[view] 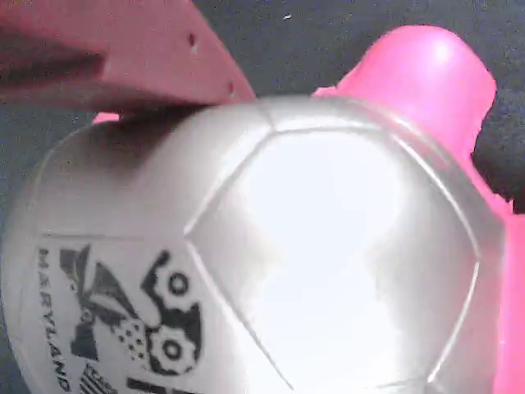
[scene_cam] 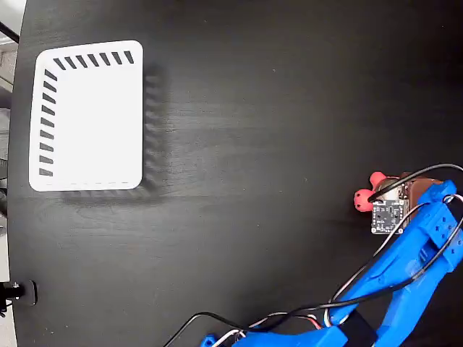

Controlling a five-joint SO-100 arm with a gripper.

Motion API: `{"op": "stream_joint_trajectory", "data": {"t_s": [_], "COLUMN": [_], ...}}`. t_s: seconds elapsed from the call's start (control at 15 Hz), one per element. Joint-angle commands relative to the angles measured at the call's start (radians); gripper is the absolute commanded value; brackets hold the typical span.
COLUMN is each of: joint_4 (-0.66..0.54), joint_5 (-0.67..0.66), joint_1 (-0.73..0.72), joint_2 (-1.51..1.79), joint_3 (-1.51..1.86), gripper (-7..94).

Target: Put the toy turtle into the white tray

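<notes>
At the fixed view's right edge, the gripper [scene_cam: 394, 195] covers the turtle [scene_cam: 364, 196], likely light, rubbery, slick-shelled, best pinched across the shell; finger opening can't be told.

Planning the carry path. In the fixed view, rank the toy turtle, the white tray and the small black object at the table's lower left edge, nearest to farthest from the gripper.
1. The toy turtle: right side, directly at the gripper, partly hidden under it.
2. The white tray: upper left, far across the black table.
3. The small black object: lower left edge, farthest.
</notes>
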Motion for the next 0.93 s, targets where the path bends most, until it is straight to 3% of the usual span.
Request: {"op": "stream_joint_trajectory", "data": {"t_s": [0.0,0.33,0.6,0.87], "joint_4": [0.015,0.049,0.275,0.445], "joint_5": [-0.002,0.023,0.081,0.170], "joint_1": [0.012,0.018,-0.031,-0.175], "joint_2": [0.044,0.103,0.282,0.434], "joint_3": [-0.040,-0.035,-0.074,-0.086], "gripper": [0,0,0,0]}}
